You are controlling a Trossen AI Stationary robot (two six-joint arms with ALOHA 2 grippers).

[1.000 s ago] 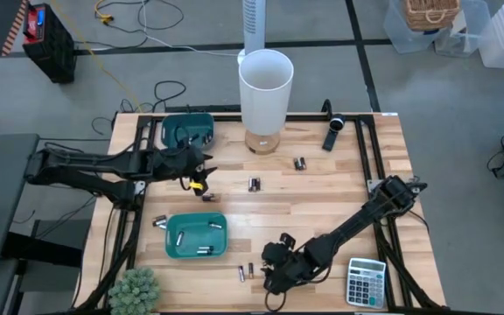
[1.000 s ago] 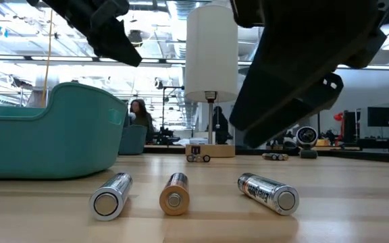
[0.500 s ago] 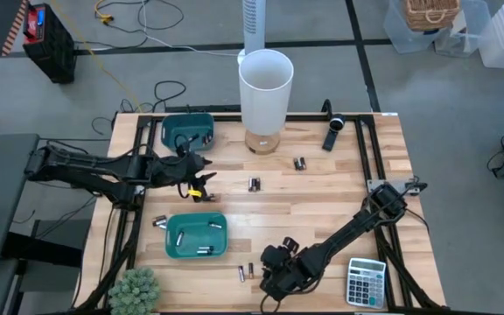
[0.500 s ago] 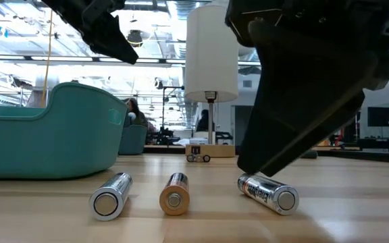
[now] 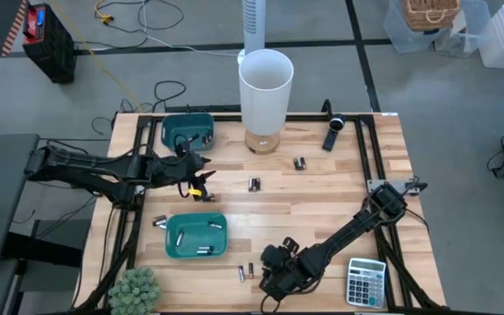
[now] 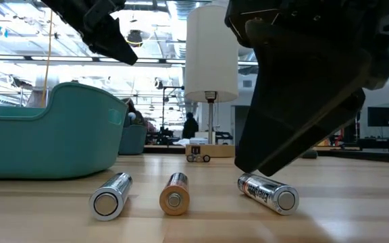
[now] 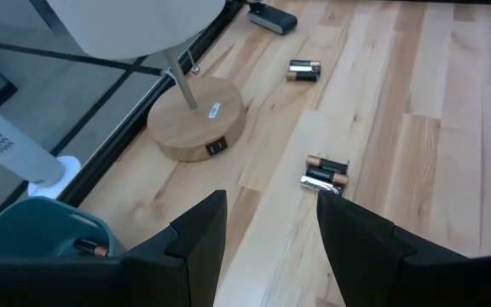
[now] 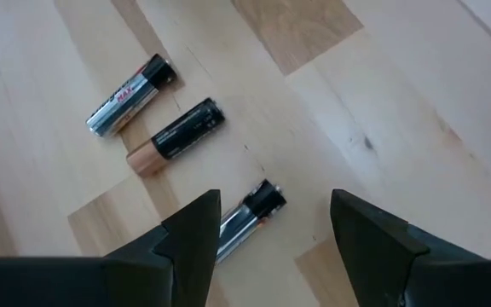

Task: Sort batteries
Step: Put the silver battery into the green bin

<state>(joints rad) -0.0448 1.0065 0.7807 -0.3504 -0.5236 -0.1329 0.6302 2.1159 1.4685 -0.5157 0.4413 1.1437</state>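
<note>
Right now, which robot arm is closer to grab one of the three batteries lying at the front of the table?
The right. Its open tool hangs right over one of the three batteries. The left tool is far off, near the back bin.

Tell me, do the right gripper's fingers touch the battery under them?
Cannot tell. In the low view the right gripper meets the battery with no clear gap or contact.

The table (image 5: 322, 210) is evenly lit from overhead; shadows are soft and short. Ceiling lights glare in the low view, where the near arm (image 6: 309, 88) is rendered dark.
</note>
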